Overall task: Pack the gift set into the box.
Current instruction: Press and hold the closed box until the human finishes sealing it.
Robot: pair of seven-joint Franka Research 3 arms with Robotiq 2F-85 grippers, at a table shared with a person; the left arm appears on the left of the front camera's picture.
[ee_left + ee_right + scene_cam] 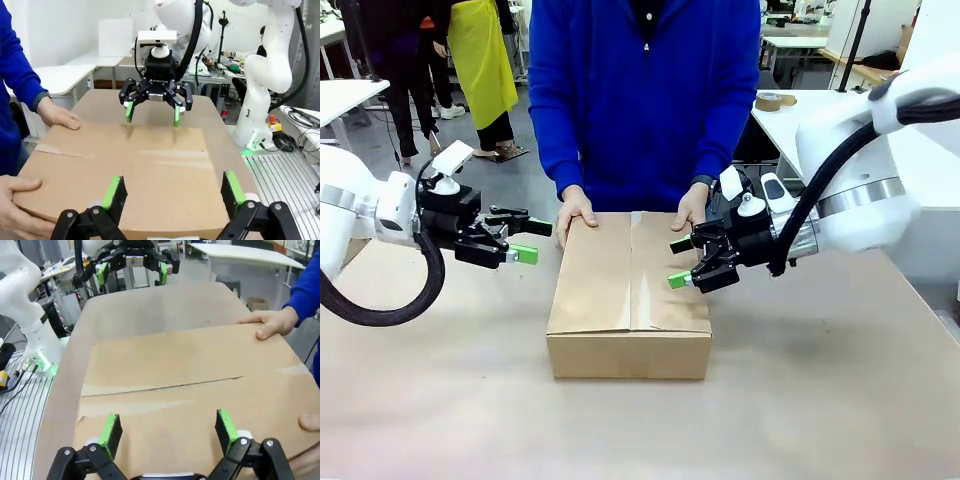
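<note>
The tan tabletop [840, 410] is spreading wide across the foreground, and behind it the grey floor [505, 185] is running back into a busy workshop. White tables are standing on both sides, one [345, 95] at far left, another [780, 125] at right carrying a roll of brown tape [775, 101]. A bystander in a yellow apron [480, 55] is standing at the back. In the left wrist view a plain white wall [60, 25] is catching bright, even light, a white panel [116, 36] is standing against it, and a ribbed aluminium plate [285, 180] is lying beside the table's edge. In the right wrist view a small carton [257, 303] is sitting on the floor under a white table [245, 252].
</note>
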